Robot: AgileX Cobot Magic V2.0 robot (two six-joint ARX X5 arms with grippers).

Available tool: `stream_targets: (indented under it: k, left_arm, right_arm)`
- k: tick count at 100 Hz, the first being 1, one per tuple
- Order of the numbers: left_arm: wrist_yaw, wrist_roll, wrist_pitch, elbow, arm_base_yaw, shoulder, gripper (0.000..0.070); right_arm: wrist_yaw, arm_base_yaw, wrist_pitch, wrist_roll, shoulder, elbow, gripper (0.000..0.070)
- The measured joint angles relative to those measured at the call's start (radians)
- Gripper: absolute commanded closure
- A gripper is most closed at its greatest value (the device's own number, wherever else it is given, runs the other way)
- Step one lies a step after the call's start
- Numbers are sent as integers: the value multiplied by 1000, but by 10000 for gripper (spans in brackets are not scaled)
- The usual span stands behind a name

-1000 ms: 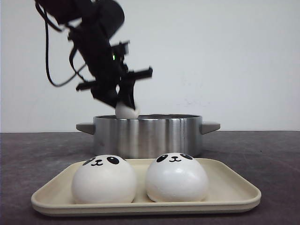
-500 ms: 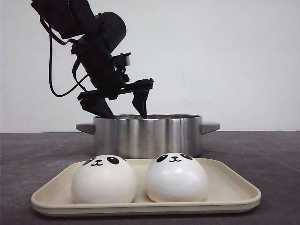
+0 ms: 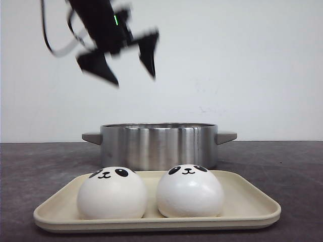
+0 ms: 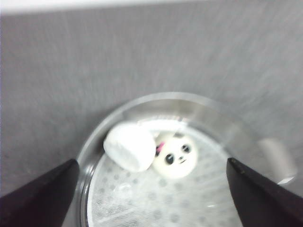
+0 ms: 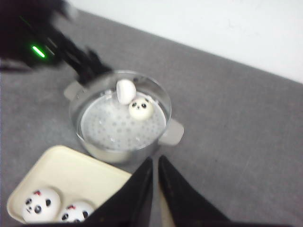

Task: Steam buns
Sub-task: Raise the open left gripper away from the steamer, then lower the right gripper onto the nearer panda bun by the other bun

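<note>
From the front you see the left gripper (image 3: 133,75) hanging high above the round stainless-steel pot (image 3: 159,145), its two black fingers spread wide with nothing between them (the arm is smeared by motion blur). The pot sits on the dark grey table (image 3: 282,166), a stub handle on each side. Nearer to you lies the cream-coloured rectangular plastic tray (image 3: 252,204), and on it two smooth white dome-shaped buns with black panda faces stand side by side, with a narrow gap between them: the left tray bun (image 3: 112,194) and the right tray bun (image 3: 190,191).

Through the left wrist camera you look straight down into the pot (image 4: 94,151). On its perforated steamer plate (image 4: 165,208) rest two more buns against each other, near the wall: the face-up panda bun (image 4: 176,155) and the tipped white bun (image 4: 130,146), whose face you cannot see. The black fingertips (image 4: 42,182) sit far apart at the picture's corners, empty.

The right wrist camera shows you the right gripper (image 5: 155,163), its two dark fingers nearly together with only a thin slit between and nothing held. Beyond it are the pot (image 5: 163,127) with both buns inside (image 5: 140,109), the tray (image 5: 71,170) holding its two panda buns (image 5: 40,203), and the blurred left arm (image 5: 38,42) above the pot's far-left side.
</note>
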Motion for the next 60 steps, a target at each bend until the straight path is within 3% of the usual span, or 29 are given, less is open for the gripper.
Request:
stream_targets:
  k: [15,42,46,54,60]
  left_arm:
    - [3,-12,-98,6,-35,-210,104]
    - [6,-14,-238,8,-140,-571,105]
    - [6,-14,-260,10,-151,-616,105]
    - [6,-14,-306,12,-159,-692,105]
    - [3,-14,-348,12,-159,-736,105]
  right_arm:
    - [-43,0,63,37,0,-154,688]
    - [-322,0,367,204,23,-615,672]
    - [-363,0,410,237,39,-676,585]
    - [-430,0,452,296,85,-762,254]
    - [-452,0,443,326,122,-779,92]
